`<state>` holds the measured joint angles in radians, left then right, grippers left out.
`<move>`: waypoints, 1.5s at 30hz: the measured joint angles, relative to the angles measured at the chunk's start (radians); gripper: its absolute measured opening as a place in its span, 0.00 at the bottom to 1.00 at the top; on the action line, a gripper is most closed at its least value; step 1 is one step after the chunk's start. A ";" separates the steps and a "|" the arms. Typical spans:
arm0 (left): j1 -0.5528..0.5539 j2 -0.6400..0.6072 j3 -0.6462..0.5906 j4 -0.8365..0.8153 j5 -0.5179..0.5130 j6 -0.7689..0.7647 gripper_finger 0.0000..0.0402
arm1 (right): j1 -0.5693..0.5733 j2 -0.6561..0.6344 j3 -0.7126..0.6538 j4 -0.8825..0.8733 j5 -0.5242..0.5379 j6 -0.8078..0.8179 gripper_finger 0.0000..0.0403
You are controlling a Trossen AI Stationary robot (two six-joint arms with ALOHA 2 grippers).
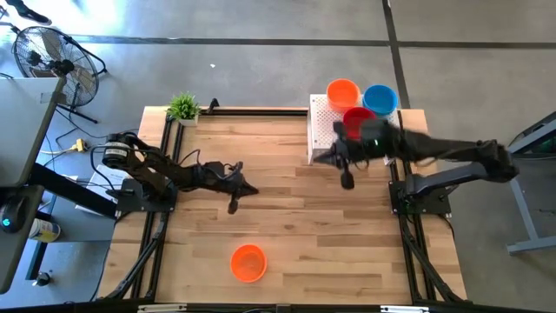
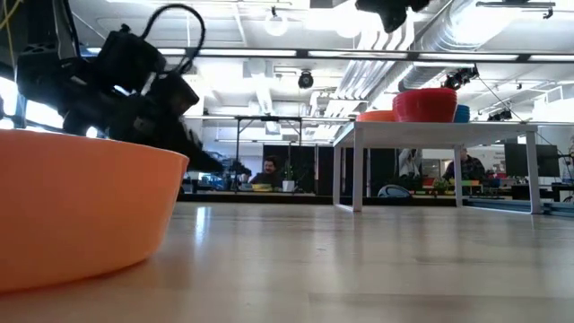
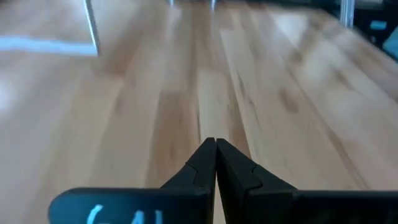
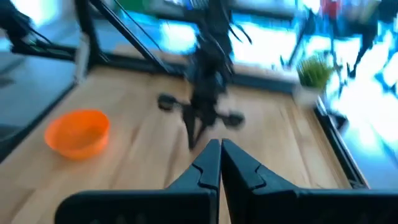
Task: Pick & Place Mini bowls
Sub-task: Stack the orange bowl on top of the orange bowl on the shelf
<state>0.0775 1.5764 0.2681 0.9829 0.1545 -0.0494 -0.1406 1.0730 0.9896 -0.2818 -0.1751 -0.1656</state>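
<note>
Orange mini bowl (image 1: 248,263) upright, mouth up

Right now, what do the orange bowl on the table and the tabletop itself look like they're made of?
The orange bowl looks like plastic: one solid bright colour, a thin smooth wall and a slight sheen, though the look alone doesn't rule out another smooth material. The tabletop looks like wood, butcher-block style: pale planks joined side by side with visible grain and a light satin finish.
</note>
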 joint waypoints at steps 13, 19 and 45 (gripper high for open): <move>-0.252 -0.036 0.215 -0.567 -0.077 -0.060 0.06 | 0.217 -0.073 -0.549 0.823 0.155 -0.052 0.00; -0.403 -0.020 0.490 -1.120 -0.188 -0.159 0.19 | 0.279 -0.073 -0.564 0.840 0.228 -0.062 0.01; -0.511 0.092 0.729 -1.387 -0.025 -0.396 0.33 | 0.321 -0.073 -0.564 0.844 0.236 -0.108 0.00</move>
<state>-0.4339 1.6680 0.9966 -0.4040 0.1297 -0.4452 0.1799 1.0000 0.4259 0.5624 0.0612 -0.2741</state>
